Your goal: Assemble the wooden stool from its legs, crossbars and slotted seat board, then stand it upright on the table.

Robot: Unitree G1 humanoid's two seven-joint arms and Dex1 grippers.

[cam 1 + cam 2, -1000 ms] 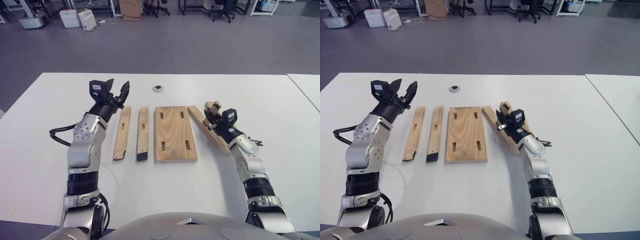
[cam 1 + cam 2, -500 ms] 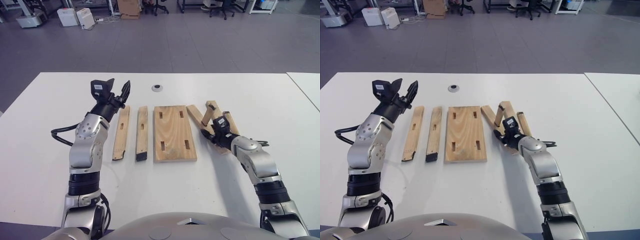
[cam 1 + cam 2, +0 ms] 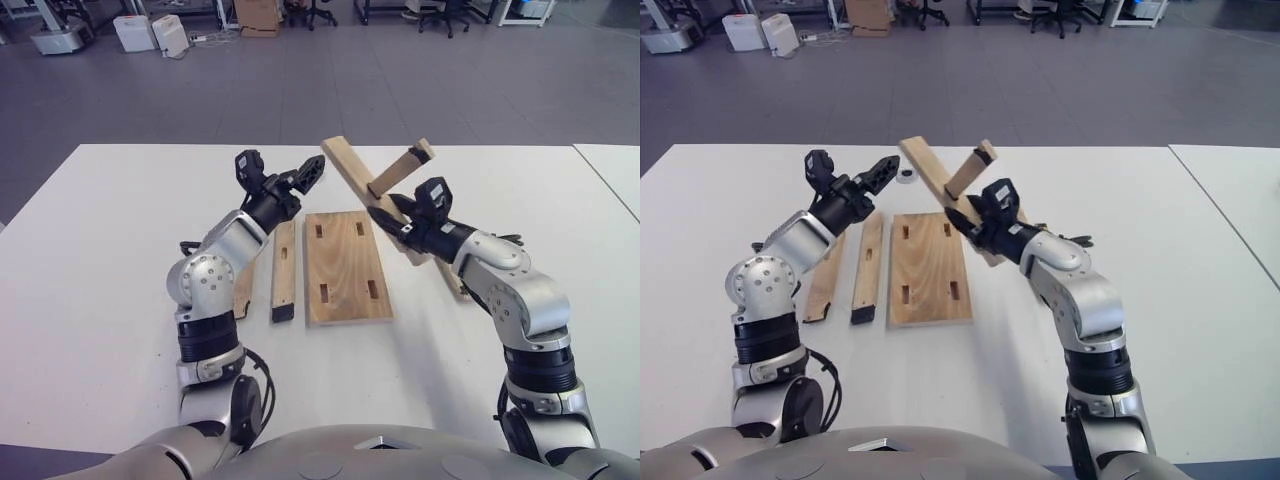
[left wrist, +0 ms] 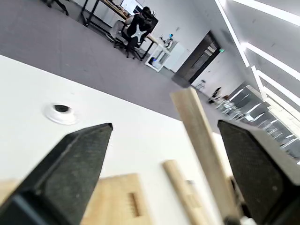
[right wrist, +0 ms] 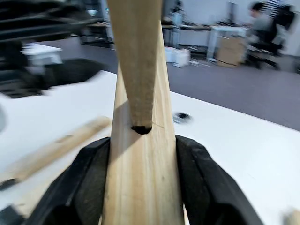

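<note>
Left eye view: right gripper (image 3: 392,214) clamped tight on stool leg (image 3: 350,170), leg up off table (image 3: 90,250). Long axis slants up and away toward robot's left. Crossbar (image 3: 400,172) plugged into leg, pokes up to right. Seat board (image 3: 345,268) lies flat, long axis running away from robot. Left gripper (image 3: 300,180) spread wide, holding nothing, hovers near raised leg's top end. Spare leg (image 3: 284,270) lies parallel, just left of board.

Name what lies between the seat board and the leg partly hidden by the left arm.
One slotted wooden leg lies flat there, alongside the seat board and apart from it. The left eye view shows it.
</note>
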